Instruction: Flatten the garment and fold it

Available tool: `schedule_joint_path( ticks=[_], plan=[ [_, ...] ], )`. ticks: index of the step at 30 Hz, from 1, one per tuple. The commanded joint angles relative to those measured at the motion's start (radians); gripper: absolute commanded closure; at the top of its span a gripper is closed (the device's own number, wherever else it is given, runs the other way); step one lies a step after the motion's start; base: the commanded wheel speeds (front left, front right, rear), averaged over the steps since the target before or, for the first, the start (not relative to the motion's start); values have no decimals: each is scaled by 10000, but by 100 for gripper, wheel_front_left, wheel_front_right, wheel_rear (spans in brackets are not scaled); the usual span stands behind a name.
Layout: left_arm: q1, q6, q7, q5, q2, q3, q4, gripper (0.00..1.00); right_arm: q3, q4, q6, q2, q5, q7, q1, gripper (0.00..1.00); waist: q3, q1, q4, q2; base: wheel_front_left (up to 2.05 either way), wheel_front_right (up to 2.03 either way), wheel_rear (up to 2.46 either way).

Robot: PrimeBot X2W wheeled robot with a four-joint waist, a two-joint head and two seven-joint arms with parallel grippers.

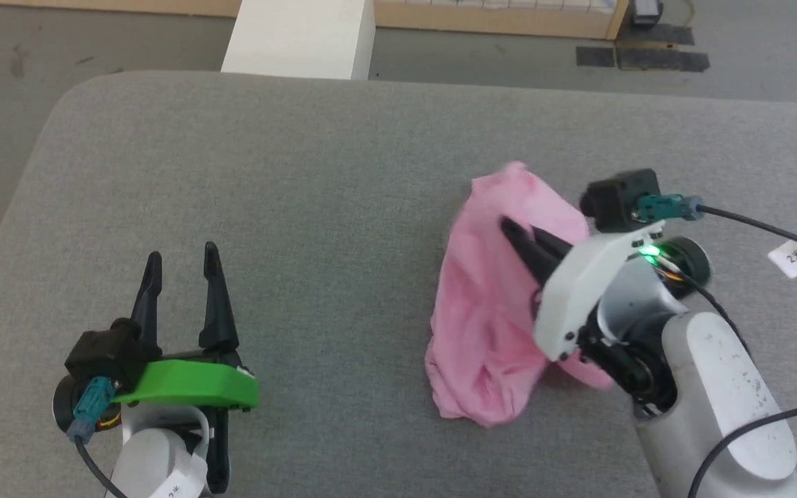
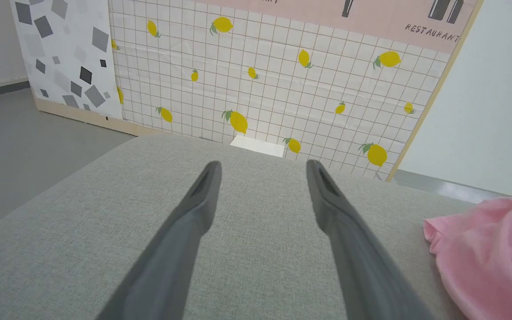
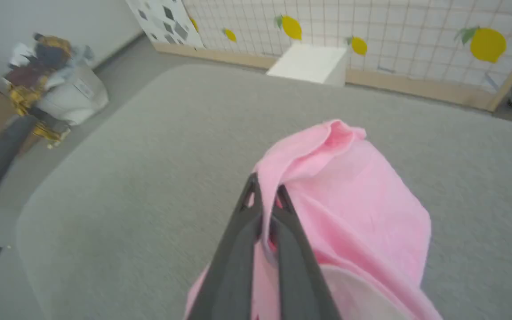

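Note:
The garment (image 1: pixel 488 304) is a crumpled light pink cloth bunched into a tall heap on the right half of the grey padded table (image 1: pixel 315 207). My right gripper (image 1: pixel 519 235) is shut on a fold near the heap's top, and the right wrist view shows the pink cloth (image 3: pixel 349 186) pinched between its fingertips (image 3: pixel 267 191). My left gripper (image 1: pixel 182 261) rests open at the lower left, well clear of the cloth, its fingers spread over bare table (image 2: pixel 262 171). The garment's edge (image 2: pixel 491 253) shows at the right of the left wrist view.
A white box (image 1: pixel 301 34) stands on the floor beyond the table's far edge. A lemon-patterned tiled panel (image 2: pixel 260 80) runs behind it. A white bin with clutter (image 3: pixel 56 89) sits off the table's left side. A tagged black cable (image 1: pixel 772 235) trails from my right wrist.

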Motion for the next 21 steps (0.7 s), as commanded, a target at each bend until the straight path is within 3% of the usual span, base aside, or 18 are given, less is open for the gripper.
schedule_joint_path(
  ticks=[1, 6, 10, 15, 21],
  plan=[
    [181, -61, -35, 149, -44, 70, 33, 0, 285, -666, -13, 5, 342, -144, 44, 100, -219, 0, -223, 0, 0, 0, 0],
    [267, -53, -35, 98, -48, 32, 29, 0, 444, -2418, -13, 5, 655, -590, -225, 100, -402, 0, -378, 0, 0, 0, 0],
    [315, -19, -35, 65, -49, -53, 20, 0, -371, -2879, -13, 5, 813, -841, -132, 100, -485, 0, -419, 0, 0, 0, 0],
    [370, -16, -35, 5, -49, -229, 66, 0, -2326, -1806, -13, 5, -503, -626, 500, 100, -487, 0, -383, 0, 0, 0, 0],
    [378, -30, -35, -20, -50, -370, 153, 0, -4839, 308, -13, 5, -2464, -839, 1191, 100, -451, 0, -340, 0, 0, 0, 0]
  ],
)
